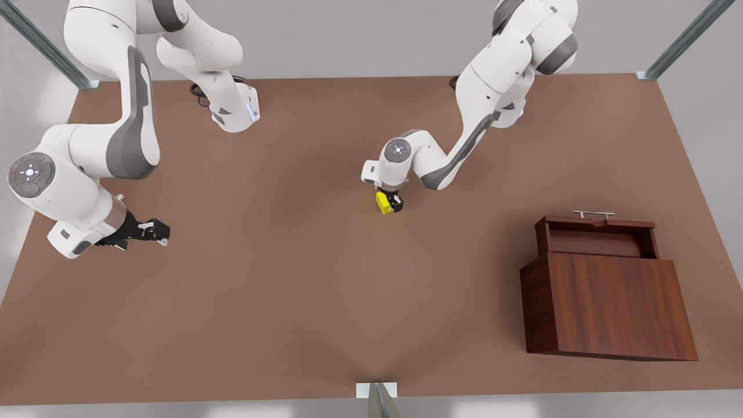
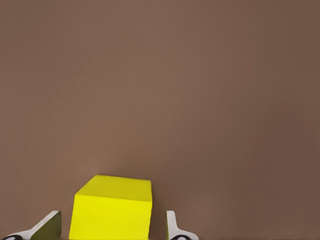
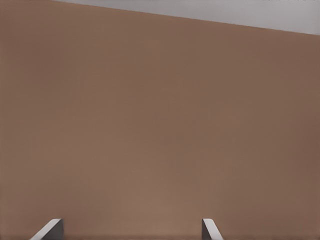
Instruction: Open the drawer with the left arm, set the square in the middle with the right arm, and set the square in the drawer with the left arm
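Left gripper (image 1: 390, 203): hanging at the centre of the table (image 1: 302, 290), fingers pointing down and spread to either side of the square (image 1: 383, 202); in the left wrist view the fingertips (image 2: 172, 227) are standing just off the cube's faces with a narrow gap on each side, so the jaws are reading as open around it and not clamped. Square: sitting between those fingers at mid-table, well apart from the cabinet (image 1: 609, 305). Right gripper (image 1: 152, 231): waiting near the table edge at the front view's left, fingers parted over bare tabletop with nothing between them. Drawer (image 1: 598, 232): standing pulled out from the cabinet at the front view's right, silver bar handle (image 1: 594, 215) facing the far side, tray lying exposed.
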